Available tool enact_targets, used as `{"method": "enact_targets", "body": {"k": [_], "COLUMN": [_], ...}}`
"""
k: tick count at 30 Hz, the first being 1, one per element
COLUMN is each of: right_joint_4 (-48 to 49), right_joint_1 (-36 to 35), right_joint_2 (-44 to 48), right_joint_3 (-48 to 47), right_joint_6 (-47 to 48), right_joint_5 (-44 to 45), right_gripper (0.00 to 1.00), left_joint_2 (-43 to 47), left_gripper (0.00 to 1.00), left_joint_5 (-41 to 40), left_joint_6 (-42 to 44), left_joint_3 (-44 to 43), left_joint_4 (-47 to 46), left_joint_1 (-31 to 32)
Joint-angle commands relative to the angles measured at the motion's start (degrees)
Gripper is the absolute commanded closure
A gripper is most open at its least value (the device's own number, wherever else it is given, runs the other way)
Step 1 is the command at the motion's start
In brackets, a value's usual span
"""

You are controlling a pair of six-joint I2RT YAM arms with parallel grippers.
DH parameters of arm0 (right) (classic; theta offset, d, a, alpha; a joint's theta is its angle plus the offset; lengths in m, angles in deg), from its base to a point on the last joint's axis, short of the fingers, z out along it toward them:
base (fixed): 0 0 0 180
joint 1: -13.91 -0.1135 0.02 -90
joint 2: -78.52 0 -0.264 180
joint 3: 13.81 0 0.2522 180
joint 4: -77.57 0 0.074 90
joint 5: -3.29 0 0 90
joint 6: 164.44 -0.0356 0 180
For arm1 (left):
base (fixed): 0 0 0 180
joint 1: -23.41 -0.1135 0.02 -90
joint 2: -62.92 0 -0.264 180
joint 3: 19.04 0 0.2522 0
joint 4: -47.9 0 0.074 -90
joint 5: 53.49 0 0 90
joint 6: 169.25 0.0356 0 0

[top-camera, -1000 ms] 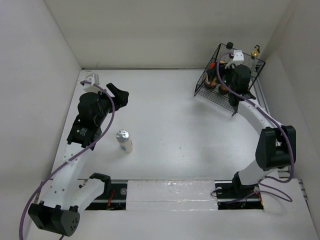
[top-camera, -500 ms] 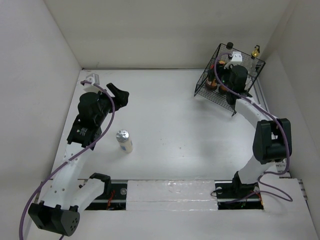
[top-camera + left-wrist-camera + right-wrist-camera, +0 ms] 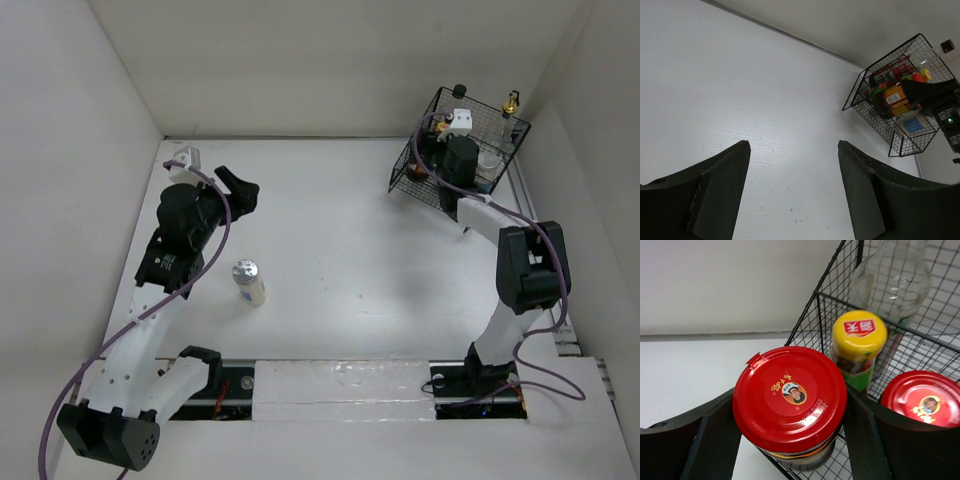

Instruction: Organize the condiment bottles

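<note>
Right wrist view, centre frame: the right gripper point(image 3: 790, 416) is clamped on a red-lidded jar point(image 3: 790, 397) at the black wire rack point(image 3: 826, 315) edge, probably heavy, rigid, slippery glass, best held around its body below the lid.

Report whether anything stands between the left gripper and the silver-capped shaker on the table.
Nothing visible does. The left gripper hangs open farther back than the silver-capped shaker, only bare table between them. It faces away, toward the wire rack.
</note>
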Motion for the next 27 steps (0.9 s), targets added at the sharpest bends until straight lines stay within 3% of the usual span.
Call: {"method": "enact_targets", "body": {"k": [1,9,15,22,27], "right_joint_4": [14.11,13.42,12.27,8.24,2.44], "right_joint_1": [-1.44,-4.86,-5.39,-5.39,-5.39], "right_joint_2": [0.81,-2.7,-2.18,3.18,8.1], "right_joint_3": [-0.75,1.62,2.15,2.77,-0.21], "right_joint_6": [0.21,-0.31,-0.93,-1.46,-1.46], "right_joint_5": [1.34,3.53,5.91,6.53,4.07], "right_gripper": [0.55,0.49,0.31,0.05,0.0], "left_joint_2": [-0.18,-0.79,-0.79,-0.79,-0.27], "left_gripper": [0.33,0.33,0.33,0.33,0.33], "left_joint_5": [0.51,1.56,2.09,2.62,2.62], "left_joint_6": [0.97,0.97,0.97,0.97,0.97], "left_joint_3": [-1.86,-1.86,-1.86,-1.33,-1.33], "left_joint_4": [-2.76,-3.28,-3.28,-3.28,-3.28], "left_joint_1": [-0.31,-0.31,-0.31,-0.31,-0.31]}}
